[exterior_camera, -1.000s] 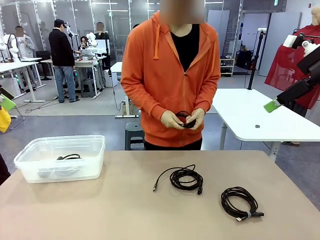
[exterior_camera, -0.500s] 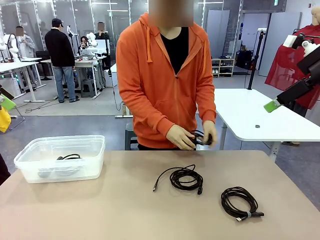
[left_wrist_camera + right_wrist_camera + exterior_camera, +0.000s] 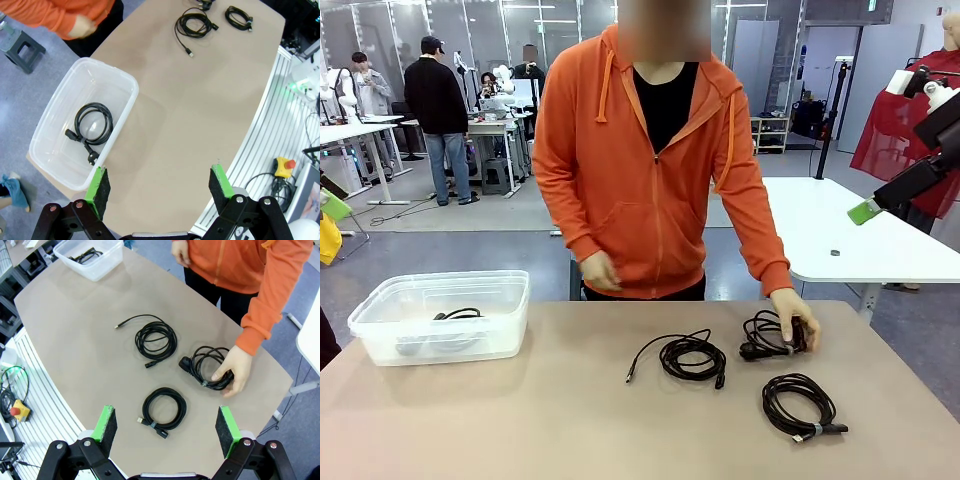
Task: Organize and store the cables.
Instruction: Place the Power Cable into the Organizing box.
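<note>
Three black cable coils lie on the tan table. One with a loose tail (image 3: 691, 357) (image 3: 156, 340) is in the middle, and a tidy one (image 3: 800, 405) (image 3: 164, 408) lies at the front right. The third, with a round plug (image 3: 767, 336) (image 3: 209, 368), rests under the person's hand (image 3: 798, 318) (image 3: 235, 371). A fourth cable (image 3: 92, 125) (image 3: 460, 314) lies inside the clear plastic bin (image 3: 380, 335) (image 3: 131, 95). My left gripper (image 3: 160, 187) hangs open high above the bin's near side. My right gripper (image 3: 167, 427) hovers open high above the front coil. Both hold nothing.
The person in an orange hoodie stands at the table's far edge, the other hand (image 3: 598, 272) by the waist. The bin sits at the table's left. A white table (image 3: 840, 240) stands behind on the right. Bare tabletop lies between bin and coils.
The person has brought the plug-ended coil down from waist height and set it on the table at the right, hand still on it. Neither arm has moved.
</note>
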Available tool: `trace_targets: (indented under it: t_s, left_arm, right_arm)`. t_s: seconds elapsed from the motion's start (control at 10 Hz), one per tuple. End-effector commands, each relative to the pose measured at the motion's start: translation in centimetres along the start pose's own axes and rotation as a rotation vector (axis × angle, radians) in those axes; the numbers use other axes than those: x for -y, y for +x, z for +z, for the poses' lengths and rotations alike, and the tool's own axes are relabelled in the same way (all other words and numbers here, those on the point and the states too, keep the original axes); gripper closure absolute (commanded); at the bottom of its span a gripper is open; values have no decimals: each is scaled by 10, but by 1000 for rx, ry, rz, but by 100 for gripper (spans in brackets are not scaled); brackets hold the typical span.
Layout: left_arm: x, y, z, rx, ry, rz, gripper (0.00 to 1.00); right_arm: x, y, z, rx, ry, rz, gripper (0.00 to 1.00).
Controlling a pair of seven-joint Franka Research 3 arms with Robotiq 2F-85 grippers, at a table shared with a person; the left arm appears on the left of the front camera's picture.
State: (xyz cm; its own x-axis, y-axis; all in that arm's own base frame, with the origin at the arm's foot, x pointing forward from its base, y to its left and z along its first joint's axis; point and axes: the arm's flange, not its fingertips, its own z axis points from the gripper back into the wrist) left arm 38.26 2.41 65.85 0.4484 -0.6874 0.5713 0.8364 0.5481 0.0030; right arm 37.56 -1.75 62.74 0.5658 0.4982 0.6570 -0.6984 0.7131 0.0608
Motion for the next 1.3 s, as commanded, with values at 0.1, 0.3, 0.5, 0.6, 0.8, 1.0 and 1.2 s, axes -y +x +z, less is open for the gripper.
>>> trace_targets:
  t_s: [0.1,0.3,0.5,0.6,0.8,1.0,1.2]
  left_arm:
    - [0,0,0,1,3,-7,0]
    - [0,0,0,1,3,-7,0]
    - [0,0,0,1,3,-7,0]
    - [0,0,0,1,3,-7,0]
    - [0,0,0,1,3,-7,0]
    - [0,0,0,1,3,-7,0]
    - [0,0,0,1,3,-7,0]
  right_arm:
    - [0,0,0,-5,-3,-1,0]
    - [0,0,0,-5,-3,-1,0]
    - [0,0,0,-5,-3,-1,0]
    - [0,0,0,-5,-3,-1,0]
    - [0,0,0,-5,-3,-1,0]
    - [0,0,0,-5,-3,-1,0]
    - [0,0,0,-5,-3,-1,0]
